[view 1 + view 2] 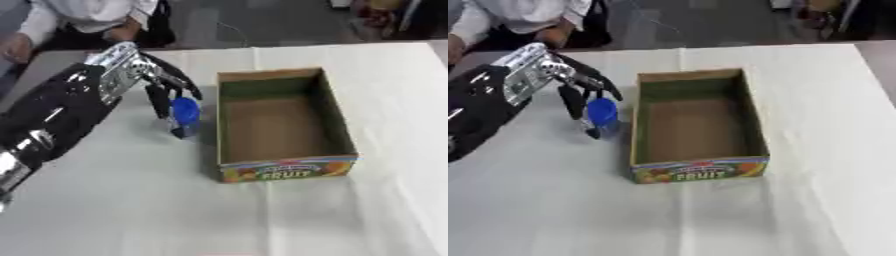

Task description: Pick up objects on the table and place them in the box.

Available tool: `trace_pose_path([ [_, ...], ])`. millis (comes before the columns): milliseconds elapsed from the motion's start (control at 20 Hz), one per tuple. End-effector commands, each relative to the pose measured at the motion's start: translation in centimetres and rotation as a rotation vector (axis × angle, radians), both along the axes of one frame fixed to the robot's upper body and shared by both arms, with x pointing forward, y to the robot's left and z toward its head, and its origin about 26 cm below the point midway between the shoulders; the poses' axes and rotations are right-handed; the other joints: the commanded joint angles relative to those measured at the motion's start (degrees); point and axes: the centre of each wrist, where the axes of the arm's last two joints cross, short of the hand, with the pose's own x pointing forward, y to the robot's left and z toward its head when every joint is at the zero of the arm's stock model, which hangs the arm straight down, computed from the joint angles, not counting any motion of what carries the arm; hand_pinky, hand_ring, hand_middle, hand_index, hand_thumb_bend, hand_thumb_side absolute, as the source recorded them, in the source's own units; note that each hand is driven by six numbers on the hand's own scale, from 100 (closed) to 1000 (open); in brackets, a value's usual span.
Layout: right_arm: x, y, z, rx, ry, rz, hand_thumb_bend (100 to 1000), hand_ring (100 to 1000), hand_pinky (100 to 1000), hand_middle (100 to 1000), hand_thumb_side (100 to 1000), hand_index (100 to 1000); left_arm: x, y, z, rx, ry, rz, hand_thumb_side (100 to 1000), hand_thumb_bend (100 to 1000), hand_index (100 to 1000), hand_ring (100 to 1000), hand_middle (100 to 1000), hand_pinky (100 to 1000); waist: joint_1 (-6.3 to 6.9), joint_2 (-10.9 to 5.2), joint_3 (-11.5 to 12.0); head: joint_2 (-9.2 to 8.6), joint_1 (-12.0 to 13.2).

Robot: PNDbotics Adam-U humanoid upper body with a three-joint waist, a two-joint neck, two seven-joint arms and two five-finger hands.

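Blue cup (185, 111) stands on the white counter (262, 210), just beside the left wall of the cardboard box (284, 167). The left robot hand (149, 75) is down over it, dark fingers (158, 102) and thumb curled around its sides. The box sits open-topped, brown floor showing, "FRUIT" printed on its near wall.
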Motion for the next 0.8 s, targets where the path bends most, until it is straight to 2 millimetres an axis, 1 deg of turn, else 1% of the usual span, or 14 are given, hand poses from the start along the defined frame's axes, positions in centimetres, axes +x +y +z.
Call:
trace_pose_path([
  [50, -0.2, -0.1, 1.0, -0.021, -0.03, 0.007, 100, 494, 207, 488, 910, 586, 0.2, 0.0, 1.6, 0.056, 0.01, -0.071, 462, 678, 1000, 740, 962, 650, 0.02, -0.8, -0.1, -0.23, 0.8],
  [150, -0.2, -0.1, 1.0, -0.022, -0.03, 0.009, 100, 494, 207, 489, 913, 586, 0.3, -0.3, 1.6, 0.057, 0.007, -0.086, 446, 665, 1000, 711, 945, 632, 0.07, -0.81, -0.1, -0.15, 0.9],
  [350, -0.2, -0.1, 1.1, -0.021, -0.031, 0.013, 100, 494, 208, 489, 910, 587, 0.3, -0.8, 1.8, 0.044, -0.002, -0.112, 383, 646, 990, 649, 899, 580, 0.1, -0.85, -0.2, -0.15, 0.9],
  [550, -0.2, -0.1, 1.1, -0.023, -0.03, 0.016, 100, 494, 208, 489, 909, 587, 0.3, -1.0, 1.9, 0.05, -0.005, -0.117, 374, 645, 992, 650, 900, 576, 0.14, -0.87, -0.3, -0.13, 0.9],
  [800, -0.2, -0.1, 1.2, -0.023, -0.031, 0.02, 100, 494, 209, 490, 909, 587, 0.4, -1.1, 1.3, 0.067, 0.007, -0.122, 359, 650, 995, 638, 912, 575, 0.12, -0.87, -0.4, -0.08, 0.9],
])
